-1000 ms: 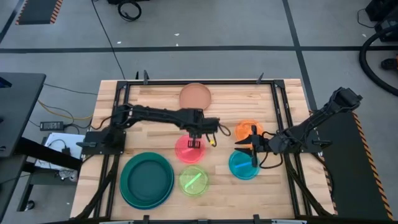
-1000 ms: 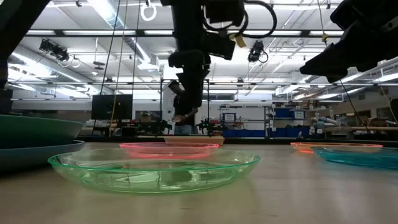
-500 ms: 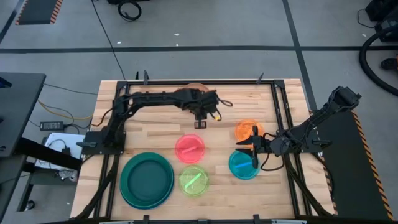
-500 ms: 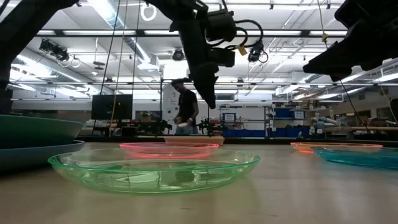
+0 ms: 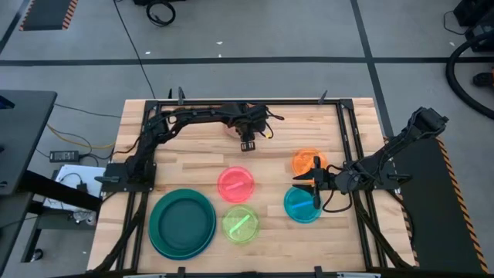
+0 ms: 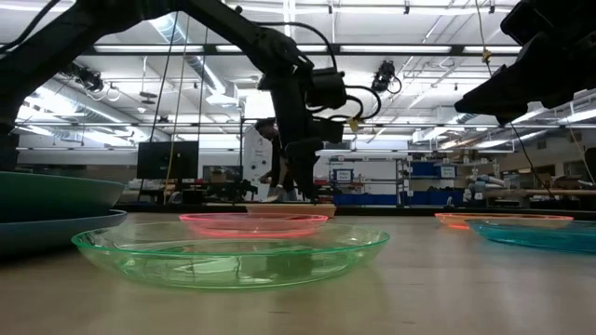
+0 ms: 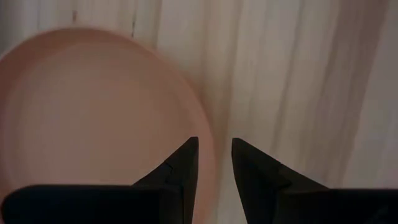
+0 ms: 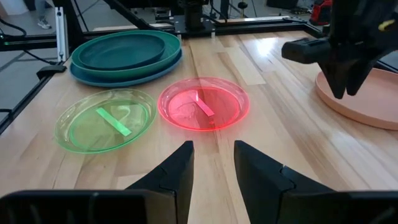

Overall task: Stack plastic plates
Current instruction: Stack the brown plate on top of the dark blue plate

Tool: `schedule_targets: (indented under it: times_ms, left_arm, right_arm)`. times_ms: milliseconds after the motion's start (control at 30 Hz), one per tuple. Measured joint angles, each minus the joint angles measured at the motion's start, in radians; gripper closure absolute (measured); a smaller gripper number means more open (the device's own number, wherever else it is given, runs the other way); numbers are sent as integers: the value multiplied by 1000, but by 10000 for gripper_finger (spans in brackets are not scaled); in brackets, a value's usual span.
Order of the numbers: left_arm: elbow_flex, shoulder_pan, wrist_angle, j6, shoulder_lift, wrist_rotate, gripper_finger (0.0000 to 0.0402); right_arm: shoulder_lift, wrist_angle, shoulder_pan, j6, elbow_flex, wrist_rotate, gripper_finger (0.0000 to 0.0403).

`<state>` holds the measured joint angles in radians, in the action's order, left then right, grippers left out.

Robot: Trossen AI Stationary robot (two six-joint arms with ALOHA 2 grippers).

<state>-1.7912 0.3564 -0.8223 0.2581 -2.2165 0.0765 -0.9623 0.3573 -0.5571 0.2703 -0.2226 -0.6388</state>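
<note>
high: L gripper point(image 5: 248, 144) over salmon plate point(image 5: 231, 127) at table's 12 o'clock, R gripper point(image 5: 315, 185) betw orange plate point(image 5: 303, 161) & cyan plate point(image 5: 301, 205) | L wrist: fingers point(image 7: 186, 163) slightly apart, straddling salmon rim | R wrist: jaws parted, empty, pink plate point(image 8: 204, 103) ahead

both arms are matte black, built of slim jointed links with black cables looping near the wrists. the left gripper point(image 5: 248, 144) carries a small yellow tag; each gripper's fingers point(image 7: 180, 168) are dark, tapering wedges.
</note>
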Motion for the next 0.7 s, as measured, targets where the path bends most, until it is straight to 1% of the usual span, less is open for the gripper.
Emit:
schedule_targets:
  times_ms: [167,400,700]
  left_arm:
    - [0,13,1,-1,0,-2,297]
    - [-1,18,-6,-11,-7,-30,297]
    - [-1,18,-67,-13,-36,-30,297]
  right_arm:
    - [0,0,0,0,0,0,278]
    - [0,0,0,4,0,1,278]
    - [0,-1,0,9,0,3,278]
